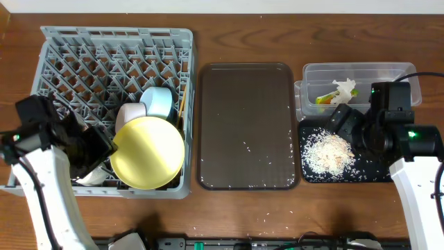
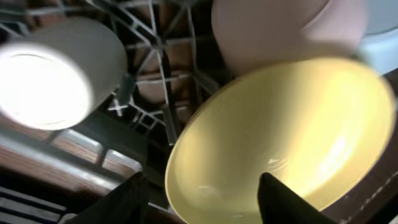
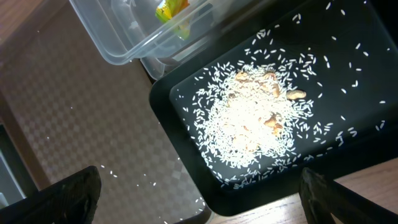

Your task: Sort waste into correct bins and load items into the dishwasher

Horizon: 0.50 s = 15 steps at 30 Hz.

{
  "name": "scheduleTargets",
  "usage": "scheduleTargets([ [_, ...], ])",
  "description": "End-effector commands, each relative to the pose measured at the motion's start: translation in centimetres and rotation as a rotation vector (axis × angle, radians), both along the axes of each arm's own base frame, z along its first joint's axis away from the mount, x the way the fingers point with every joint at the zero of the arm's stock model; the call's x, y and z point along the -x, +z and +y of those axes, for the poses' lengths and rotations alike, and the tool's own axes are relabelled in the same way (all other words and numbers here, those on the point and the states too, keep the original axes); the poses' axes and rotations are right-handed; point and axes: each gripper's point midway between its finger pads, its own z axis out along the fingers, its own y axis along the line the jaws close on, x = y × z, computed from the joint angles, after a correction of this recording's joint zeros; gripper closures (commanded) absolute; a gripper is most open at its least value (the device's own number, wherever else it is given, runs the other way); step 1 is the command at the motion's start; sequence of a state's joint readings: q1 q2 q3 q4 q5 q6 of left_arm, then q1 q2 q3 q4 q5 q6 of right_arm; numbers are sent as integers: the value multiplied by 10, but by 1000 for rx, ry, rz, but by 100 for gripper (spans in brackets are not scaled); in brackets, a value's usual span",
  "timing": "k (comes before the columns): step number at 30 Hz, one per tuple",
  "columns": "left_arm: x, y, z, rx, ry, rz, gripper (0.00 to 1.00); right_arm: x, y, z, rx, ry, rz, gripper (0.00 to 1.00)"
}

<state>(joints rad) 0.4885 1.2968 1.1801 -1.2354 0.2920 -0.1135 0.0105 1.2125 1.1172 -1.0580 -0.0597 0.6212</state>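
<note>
The grey dishwasher rack at the left holds a yellow plate, a white cup and a light blue cup. My left gripper is open at the rack's front left. In the left wrist view its fingers straddle the rim of the yellow plate, with a white cup to the left. My right gripper is open and empty above the black tray, which holds a rice pile. The right wrist view shows the rice pile and my fingers.
A brown tray with a few rice grains lies in the middle. A clear plastic container at the back right holds a yellow-green wrapper and white paper. The black tray's near corner abuts the brown tray.
</note>
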Motion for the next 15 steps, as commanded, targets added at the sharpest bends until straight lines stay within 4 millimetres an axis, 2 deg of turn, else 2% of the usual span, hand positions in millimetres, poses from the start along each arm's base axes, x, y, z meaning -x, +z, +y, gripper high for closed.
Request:
scheduleTargets([
  [1,7,-25,-9,77,-58,78,44,1,2,-3,-3,-23,-7,1],
  [3,11,-36,-3,48,-54,121,48,1,2,-3,-3,-23,-7,1],
  [8,14,-47,1,33,-60,154,49,1,2,-3,-3,-23,-7,1],
  [10,17,-55,3,17,-60,166,53,1,2,-3,-3,-23,-7,1],
  [12,23,-69,1,22,-56,184,62,1,2,-3,-3,-23,-7,1],
  [15,24,-75,1,22,-56,184,80,1,2,-3,-3,-23,-7,1],
])
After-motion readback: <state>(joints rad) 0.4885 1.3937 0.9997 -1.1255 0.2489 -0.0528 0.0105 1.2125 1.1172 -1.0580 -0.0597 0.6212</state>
